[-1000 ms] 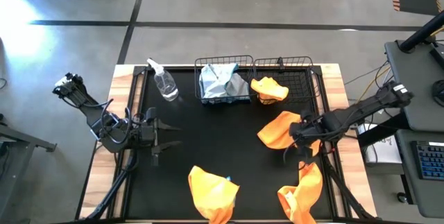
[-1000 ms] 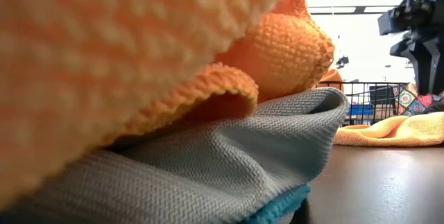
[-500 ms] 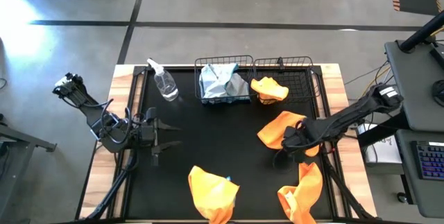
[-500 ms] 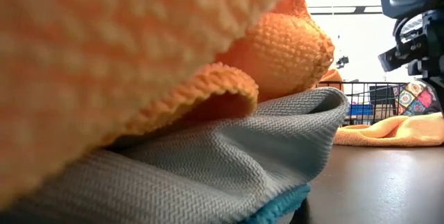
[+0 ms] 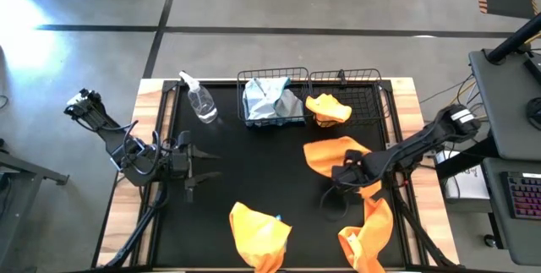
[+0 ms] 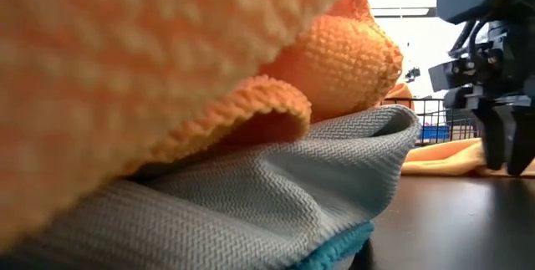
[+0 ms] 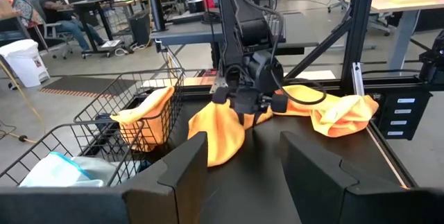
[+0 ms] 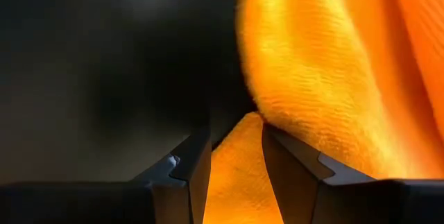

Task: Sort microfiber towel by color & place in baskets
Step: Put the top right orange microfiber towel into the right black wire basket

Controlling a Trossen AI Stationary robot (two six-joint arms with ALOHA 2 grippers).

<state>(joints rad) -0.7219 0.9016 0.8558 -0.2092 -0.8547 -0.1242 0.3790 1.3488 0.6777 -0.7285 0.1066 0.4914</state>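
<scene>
My left gripper [image 5: 201, 169] just sits at the left of the overhead frame, fingers spread and empty. Right of centre, the orange towel [image 5: 325, 155] lies crumpled, stretched toward the right, and my right gripper [image 5: 340, 177] is down on its lower edge, with cloth between the nearly closed fingers. The basket with the orange cloth [image 5: 373, 79] is straight up-frame, so I reckon lifting comes next.

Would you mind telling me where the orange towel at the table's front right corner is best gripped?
Probably at its raised fold: the front-right orange towel lies crumpled in a long heap on the mat, so coming straight down from above and pinching the highest ridge across its narrow width should catch cloth. The right gripper is busy at another towel nearby.
</scene>
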